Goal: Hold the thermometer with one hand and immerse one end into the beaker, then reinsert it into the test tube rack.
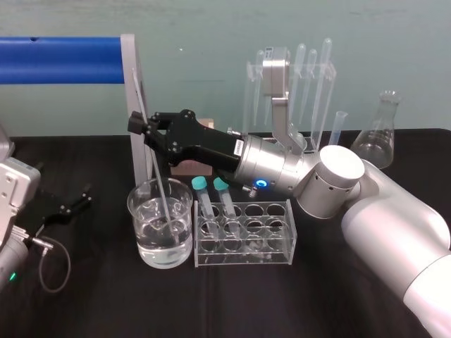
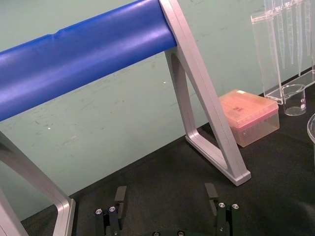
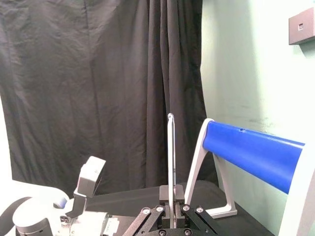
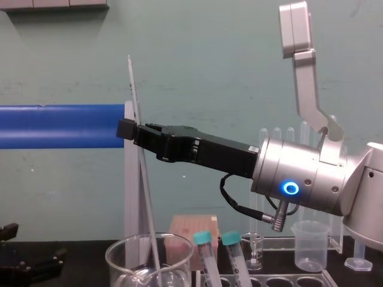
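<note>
My right gripper (image 1: 143,127) is shut on the thermometer (image 1: 158,176), a long thin glass rod held nearly upright. Its lower end slants down into the large glass beaker (image 1: 138,227), which holds clear liquid, and the tip sits near the bottom. From the chest view the thermometer (image 4: 148,197) runs from high above the right gripper (image 4: 130,129) down into the beaker (image 4: 119,256). Directly right of the beaker stands the clear test tube rack (image 1: 279,241) with two teal-capped tubes (image 1: 205,197). My left gripper (image 2: 166,196) is held open above the black cloth at the far left.
A blue roller on a grey frame (image 1: 63,60) stands behind the beaker. A clear pipette stand (image 1: 296,77) and a conical flask (image 1: 377,137) are at the back right. A pink box (image 2: 248,115) and a small glass beaker (image 2: 294,98) sit behind the rack.
</note>
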You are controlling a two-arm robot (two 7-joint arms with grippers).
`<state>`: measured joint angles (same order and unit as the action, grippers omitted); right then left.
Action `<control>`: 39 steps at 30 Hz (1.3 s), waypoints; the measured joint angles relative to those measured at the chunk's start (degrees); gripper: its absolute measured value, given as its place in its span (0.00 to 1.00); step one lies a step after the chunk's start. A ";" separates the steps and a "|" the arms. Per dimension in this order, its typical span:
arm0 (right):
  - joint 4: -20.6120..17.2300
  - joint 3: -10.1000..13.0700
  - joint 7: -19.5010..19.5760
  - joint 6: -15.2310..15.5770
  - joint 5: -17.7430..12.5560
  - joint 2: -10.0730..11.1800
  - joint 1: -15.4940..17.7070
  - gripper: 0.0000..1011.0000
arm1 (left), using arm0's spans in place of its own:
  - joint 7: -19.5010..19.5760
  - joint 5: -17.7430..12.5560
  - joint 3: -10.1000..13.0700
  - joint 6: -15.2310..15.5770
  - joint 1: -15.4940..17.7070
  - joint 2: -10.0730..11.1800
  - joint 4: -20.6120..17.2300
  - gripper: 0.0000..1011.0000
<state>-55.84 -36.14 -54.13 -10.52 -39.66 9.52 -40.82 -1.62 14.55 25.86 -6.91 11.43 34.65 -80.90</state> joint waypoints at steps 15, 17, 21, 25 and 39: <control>-1.03 -0.02 0.51 0.50 0.27 0.34 0.52 0.05 | 0.00 0.00 0.00 0.00 0.00 0.00 0.00 1.00; -0.96 -0.03 0.51 0.50 0.29 0.33 0.51 0.05 | 0.00 0.00 0.00 0.00 0.00 0.00 0.00 1.00; -0.79 -0.03 0.50 0.49 0.30 0.29 0.44 0.05 | 0.00 0.00 0.00 0.00 0.00 0.00 0.00 1.00; -0.70 -0.03 0.48 0.50 0.29 0.25 0.39 0.05 | 0.00 0.00 0.00 0.00 0.00 0.00 0.00 1.00; -0.20 -0.01 0.16 0.53 0.19 0.07 0.07 0.05 | 0.00 0.00 0.00 0.00 0.00 0.00 0.00 1.00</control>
<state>-56.04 -36.15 -53.97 -9.98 -39.47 9.60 -40.74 -1.62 14.55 25.86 -6.91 11.43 34.65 -80.90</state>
